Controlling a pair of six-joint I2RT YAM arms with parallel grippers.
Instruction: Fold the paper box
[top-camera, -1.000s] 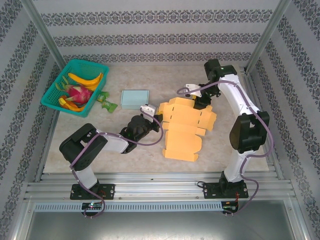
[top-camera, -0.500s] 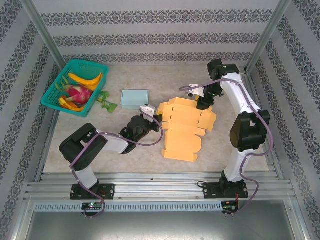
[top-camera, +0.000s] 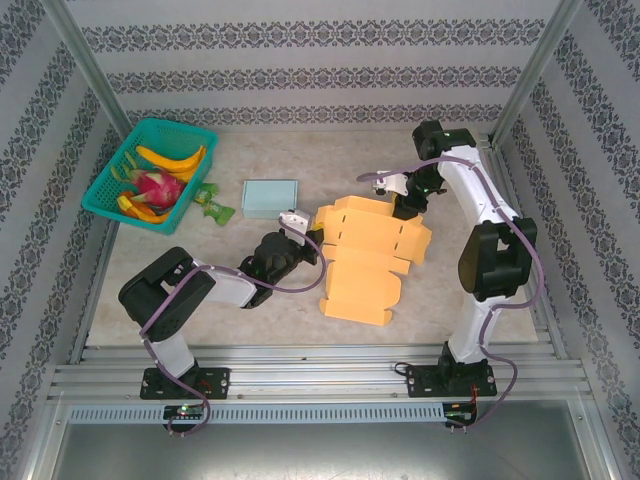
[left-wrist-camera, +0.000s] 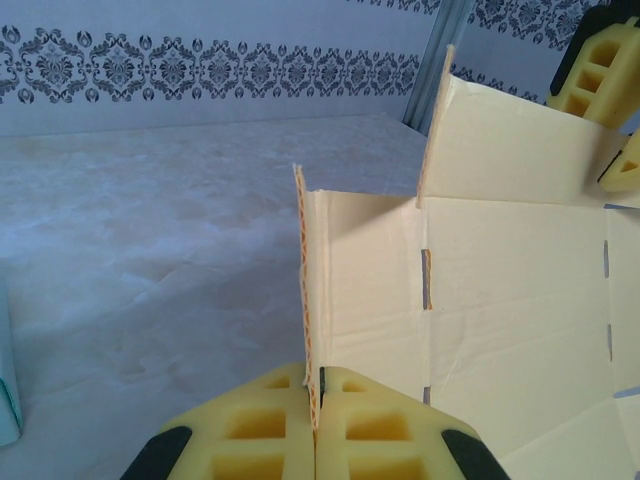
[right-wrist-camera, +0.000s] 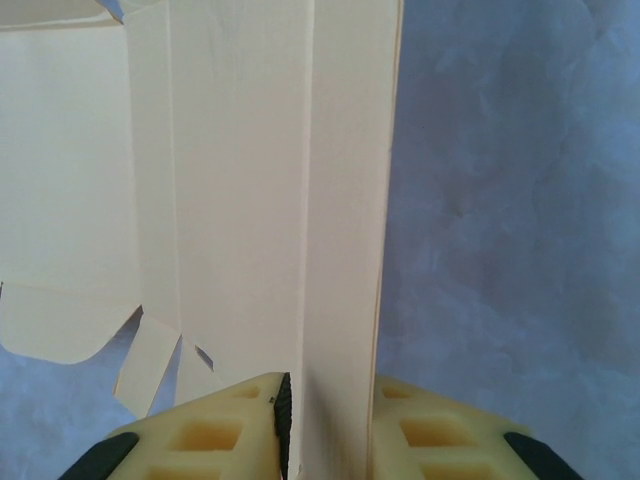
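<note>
**A:** Surface and room?

**B:** Beige marbled bench (top-camera: 330, 150). Grey-and-white damask-striped wallpaper (top-camera: 300, 80) on three sides, bare aluminium posts (top-camera: 85, 60) at the far corners.

**A:** Where's the box?

**B:** The flat orange-yellow die-cut paper box blank (top-camera: 365, 255) is mid-bench, between the black-and-white left arm (top-camera: 190, 285) and right arm (top-camera: 495, 260). It lies mostly flat. A flap on its left edge and a panel at its far-right corner stand up.

**A:** Left jaws?

**B:** At the blank's left edge. In the left wrist view the yellow foam pads (left-wrist-camera: 260, 430) are closed together on the thin upright flap (left-wrist-camera: 303, 280), with the card edge pinched in the seam.

**A:** Right jaws?

**B:** At the blank's far-right corner. In the right wrist view the pads (right-wrist-camera: 440, 430) straddle a raised strip of card (right-wrist-camera: 340, 200) at a narrow gap, and the strip fills that gap. Can't tell whether it's clamped or just bracketed.

**A:** Count?

**B:**
- One blank and two arms.
- One teal plastic basket (top-camera: 105, 190) at far left.
- In the basket: two yellow bananas (top-camera: 172, 157) and one pink dragon fruit (top-camera: 158, 186).
- One small green packet (top-camera: 213, 205) just beside the basket.
- One pale blue flat rectangular box (top-camera: 270, 197) between the packet and the blank, apart from both.
</note>
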